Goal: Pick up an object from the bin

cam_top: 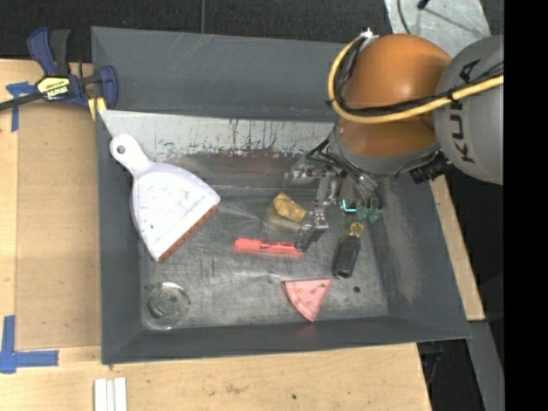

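The gripper [318, 221], its grip unreadable, hangs just beside the yellow lump [289, 207], likely light and squashy; pinch its middle.

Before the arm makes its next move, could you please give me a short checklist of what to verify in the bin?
1. The gripper is down inside the bin, right of the middle: ok.
2. Nearest things are known: a yellow lump just to its left in the view, and a red stick below it: ok.
3. Whether the gripper already holds something: cannot tell.
4. The black tool lies by itself, with nothing stacked on it: ok.
5. The white dustpan and clear round dish lie far off at the left: ok.
6. The pink wedge lies apart near the front wall: ok.
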Tool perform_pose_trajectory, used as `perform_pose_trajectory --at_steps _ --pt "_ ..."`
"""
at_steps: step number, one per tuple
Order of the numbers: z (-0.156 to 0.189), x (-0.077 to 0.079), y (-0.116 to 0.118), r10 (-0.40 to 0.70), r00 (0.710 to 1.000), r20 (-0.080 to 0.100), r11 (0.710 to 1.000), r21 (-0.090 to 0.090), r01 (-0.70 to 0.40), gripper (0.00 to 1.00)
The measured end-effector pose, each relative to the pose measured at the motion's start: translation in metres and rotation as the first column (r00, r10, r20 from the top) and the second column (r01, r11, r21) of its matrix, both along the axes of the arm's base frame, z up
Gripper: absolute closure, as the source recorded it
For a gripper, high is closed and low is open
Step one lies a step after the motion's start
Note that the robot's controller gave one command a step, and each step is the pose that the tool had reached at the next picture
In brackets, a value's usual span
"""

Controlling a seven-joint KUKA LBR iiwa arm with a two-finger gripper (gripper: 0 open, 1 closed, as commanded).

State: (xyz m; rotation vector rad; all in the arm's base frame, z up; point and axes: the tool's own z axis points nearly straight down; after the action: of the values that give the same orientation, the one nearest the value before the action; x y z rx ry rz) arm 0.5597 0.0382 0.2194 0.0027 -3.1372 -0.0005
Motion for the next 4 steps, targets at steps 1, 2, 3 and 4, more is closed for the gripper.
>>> perform_pose_trajectory --at_steps 1,2,3,4 --pt "0.004 0.002 0.0 -0.001 1.0 0.008 1.0 0.0 0.001 0.0" --pt "-0.028 0.0 0.004 0.074 0.997 0.013 0.997 -0.001 -0.074 0.0" --pt "-0.142 0.012 -0.004 0.084 0.996 0.02 0.996 0.001 -0.084 1.0" --pt "-0.142 0.012 -0.004 0.083 0.996 0.02 0.997 0.001 -0.083 1.0"
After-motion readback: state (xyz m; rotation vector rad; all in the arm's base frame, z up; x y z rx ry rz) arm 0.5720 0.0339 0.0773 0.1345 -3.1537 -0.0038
